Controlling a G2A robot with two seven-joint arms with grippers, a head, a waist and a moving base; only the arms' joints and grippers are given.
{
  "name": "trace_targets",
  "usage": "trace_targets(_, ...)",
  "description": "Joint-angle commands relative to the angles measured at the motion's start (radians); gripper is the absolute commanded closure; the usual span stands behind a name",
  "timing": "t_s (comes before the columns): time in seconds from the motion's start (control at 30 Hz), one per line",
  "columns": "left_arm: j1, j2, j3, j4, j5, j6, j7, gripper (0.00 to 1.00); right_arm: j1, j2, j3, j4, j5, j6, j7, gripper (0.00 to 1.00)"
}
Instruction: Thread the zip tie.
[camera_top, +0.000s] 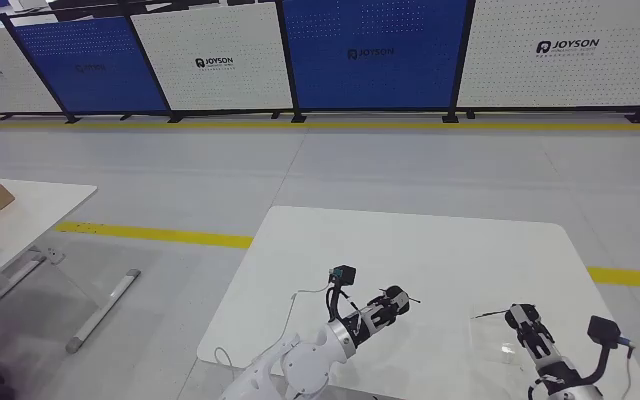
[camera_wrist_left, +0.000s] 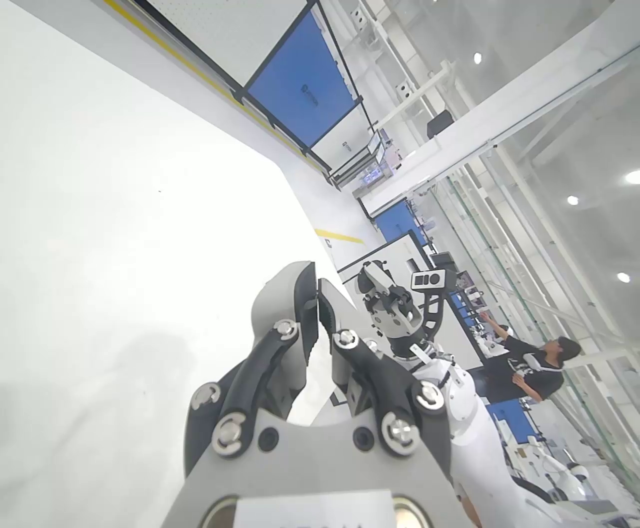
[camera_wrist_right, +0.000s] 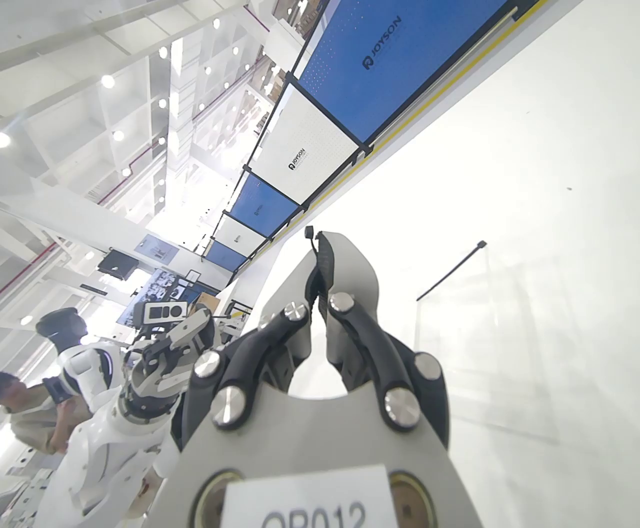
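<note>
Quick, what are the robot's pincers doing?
Left pincer: closed, can't tell if holding anything.
Right pincer: closed on a zip tie.

Above the table (camera_top: 420, 240), the left gripper (camera_top: 399, 298) is left of the right gripper (camera_top: 517, 314), which grips a zip tie (camera_wrist_right: 310, 233), a second zip tie (camera_wrist_right: 452, 270) lying nearby.

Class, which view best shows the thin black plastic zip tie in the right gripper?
Right wrist view: the black zip tie pokes past the shut right gripper. Top view: a thin dark line there. Left wrist view: gripper far off, tie too small.
</note>
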Motion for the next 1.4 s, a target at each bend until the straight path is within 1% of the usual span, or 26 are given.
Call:
trace_targets(0.0, 0.000, 0.000, 0.000, 0.000, 0.000, 0.000, 0.000, 1.00, 0.000, 0.000, 0.000, 0.000, 0.000, 0.000, 0.000, 1.00)
trace_targets(0.03, 0.000, 0.000, 0.000, 0.000, 0.000, 0.000, 0.000, 1.00, 0.001, 0.000, -0.001, -0.001, 0.003, -0.001, -0.001, 1.00)
trace_targets(0.07, 0.000, 0.000, 0.000, 0.000, 0.000, 0.000, 0.000, 1.00, 0.007, -0.003, -0.007, -0.007, 0.018, -0.027, -0.017, 1.00)
trace_targets(0.17, 0.000, 0.000, 0.000, 0.000, 0.000, 0.000, 0.000, 1.00, 0.001, -0.011, -0.038, 0.004, 0.045, -0.118, -0.075, 1.00)
trace_targets(0.23, 0.000, 0.000, 0.000, 0.000, 0.000, 0.000, 0.000, 1.00, 0.012, -0.020, -0.072, 0.024, 0.033, -0.167, -0.141, 1.00)
trace_targets(0.3, 0.000, 0.000, 0.000, 0.000, 0.000, 0.000, 0.000, 1.00, 0.035, -0.029, -0.126, 0.057, 0.026, -0.194, -0.172, 1.00)
trace_targets(0.37, 0.000, 0.000, 0.000, 0.000, 0.000, 0.000, 0.000, 1.00, 0.066, -0.036, -0.167, 0.081, 0.031, -0.196, -0.181, 1.00)
trace_targets(0.4, 0.000, 0.000, 0.000, 0.000, 0.000, 0.000, 0.000, 1.00, 0.087, -0.040, -0.192, 0.096, 0.041, -0.196, -0.165, 1.00)
trace_targets(0.47, 0.000, 0.000, 0.000, 0.000, 0.000, 0.000, 0.000, 1.00, 0.114, -0.044, -0.218, 0.119, 0.036, -0.196, -0.145, 1.00)
trace_targets(0.83, 0.000, 0.000, 0.000, 0.000, 0.000, 0.000, 0.000, 1.00, 0.118, -0.044, -0.222, 0.123, 0.034, -0.196, -0.138, 1.00)
trace_targets(0.93, 0.000, 0.000, 0.000, 0.000, 0.000, 0.000, 0.000, 1.00, 0.126, -0.048, -0.226, 0.127, 0.047, -0.187, -0.149, 1.00)
trace_targets(1.07, 0.000, 0.000, 0.000, 0.000, 0.000, 0.000, 0.000, 1.00, 0.142, -0.057, -0.254, 0.142, 0.052, -0.193, -0.169, 1.00)
trace_targets(1.23, 0.000, 0.000, 0.000, 0.000, 0.000, 0.000, 0.000, 1.00, 0.177, -0.069, -0.309, 0.166, 0.003, -0.176, -0.164, 1.00)
trace_targets(1.37, 0.000, 0.000, 0.000, 0.000, 0.000, 0.000, 0.000, 1.00, 0.185, -0.073, -0.320, 0.170, -0.012, -0.186, -0.172, 1.00)
